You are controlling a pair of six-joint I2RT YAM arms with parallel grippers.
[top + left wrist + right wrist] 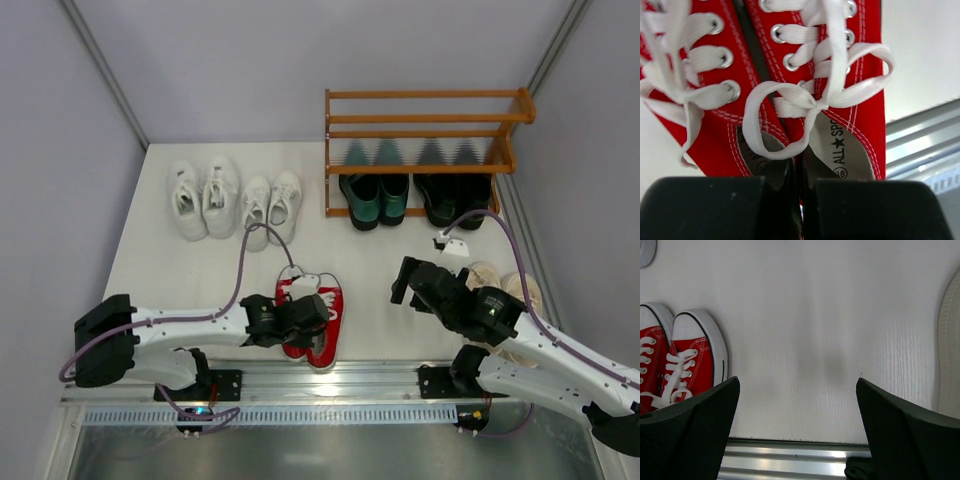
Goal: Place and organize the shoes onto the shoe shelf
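The red sneakers [326, 322] with white laces stand side by side at the near edge of the floor. My left gripper [316, 312] is shut on their two inner collars, pinching them together. In the left wrist view one finger reaches into each red sneaker [850, 55] and the left gripper [801, 172] squeezes the red walls between them. My right gripper [405, 280] hangs open over bare floor, right of the red sneakers [687, 360], with nothing between the right gripper [797, 382] fingers. The shoe shelf [420, 120] stands at the back right.
Dark green loafers [375, 195] and black loafers [455, 195] sit on the shelf's bottom tier. Two white sneaker pairs [205, 195] [270, 205] stand at the back left. Cream shoes [512, 292] lie partly under the right arm. A metal rail [330, 380] runs along the near edge.
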